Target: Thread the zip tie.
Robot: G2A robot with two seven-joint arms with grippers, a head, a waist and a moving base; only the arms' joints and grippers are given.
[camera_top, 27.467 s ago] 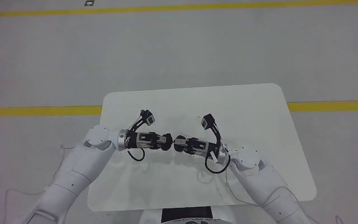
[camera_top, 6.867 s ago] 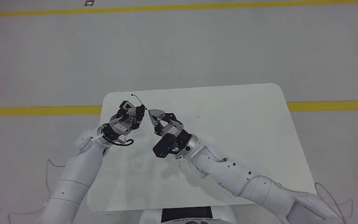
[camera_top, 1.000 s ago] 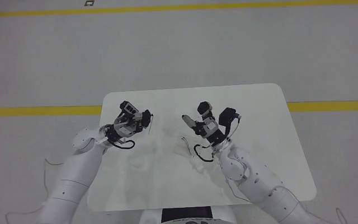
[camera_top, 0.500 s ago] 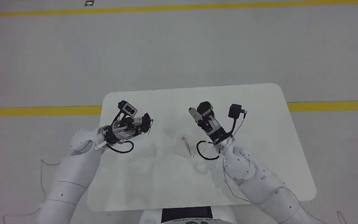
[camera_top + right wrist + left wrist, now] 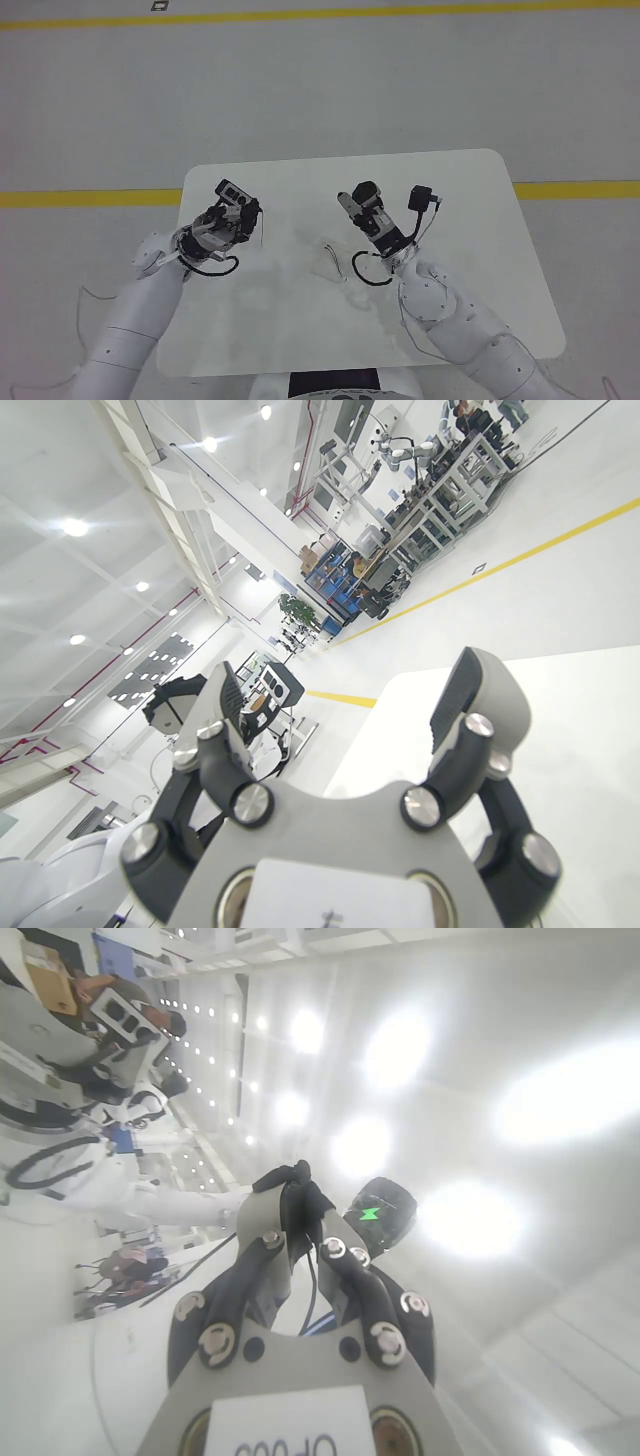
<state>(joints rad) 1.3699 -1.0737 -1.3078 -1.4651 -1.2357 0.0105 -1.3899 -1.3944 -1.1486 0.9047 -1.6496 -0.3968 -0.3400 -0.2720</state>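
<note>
The thin black plastic zip tie (image 5: 311, 1278) is pinched in my left end effector (image 5: 299, 1188), whose fingers are pressed together on it. Its strap runs down between them toward the wrist. In the top view this end effector sits over the left part of the white tabletop with rounded corners (image 5: 460, 190), close to the far edge, and the tie is lifted off the surface.

My right end effector (image 5: 345, 675) is spread wide with nothing between its ribbed black pads (image 5: 445, 700). It sits over the middle of the tabletop, well apart from the left one, and points toward the far edge.

Each wrist plate carries a white label with dark print (image 5: 285, 1428), but the frame edge cuts it off and I cannot read it. A faint thin line lies on the tabletop between my arms; I cannot tell what it is.

Yellow stripes (image 5: 80, 197) cross the pale floor beyond the tabletop.
</note>
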